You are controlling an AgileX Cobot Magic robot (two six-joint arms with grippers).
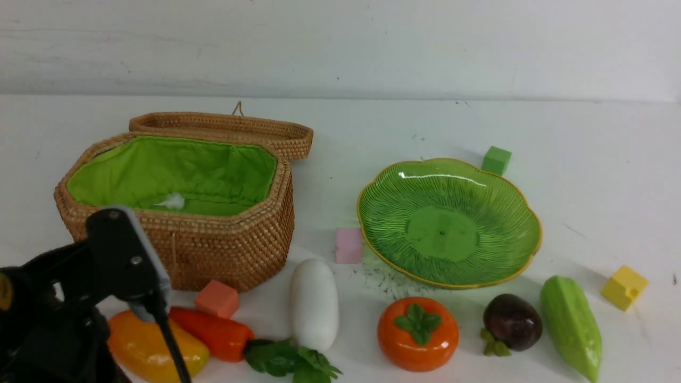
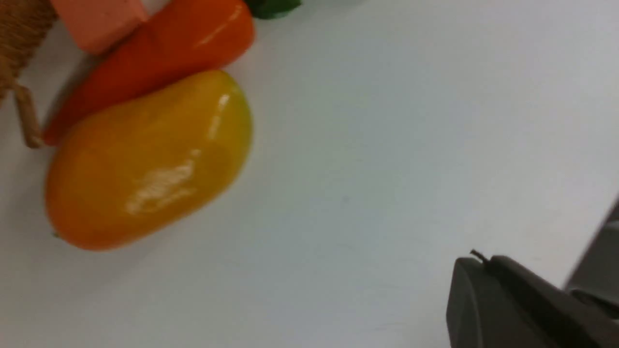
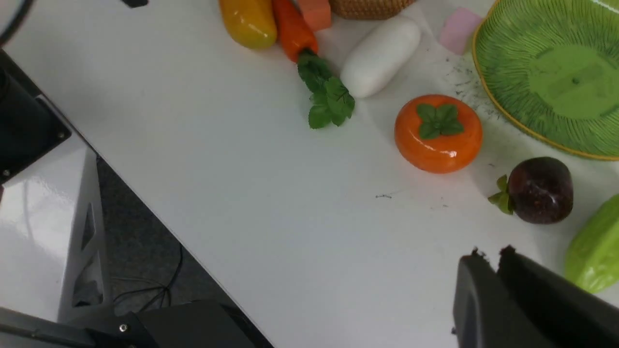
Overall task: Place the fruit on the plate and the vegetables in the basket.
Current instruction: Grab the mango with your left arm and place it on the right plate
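The open wicker basket [image 1: 239, 250] stands at the left and the green plate [image 1: 511, 213] at the right, with no fruit on it. Along the front lie the mango [image 1: 143, 351], carrot [image 1: 215, 332], white radish [image 1: 314, 303], persimmon [image 1: 417, 332], mangosteen [image 1: 512, 322] and bitter gourd [image 1: 572, 324]. My left gripper [image 2: 483, 261] is shut and empty, hovering over bare table beside the mango [image 2: 150, 159] and carrot [image 2: 159, 53]. My right gripper [image 3: 489, 253] is shut and empty above the table's near edge, close to the mangosteen [image 3: 540, 189] and bitter gourd [image 3: 595, 251].
Small cubes lie about: salmon [image 1: 216, 299] against the basket, pink [image 1: 348, 246] by the plate, green [image 1: 496, 160] behind it, yellow [image 1: 624, 287] at far right. A white tuft [image 1: 171, 201] lies in the basket. The basket lid [image 1: 223, 127] lies open behind. My left arm [image 1: 80, 298] fills the lower left.
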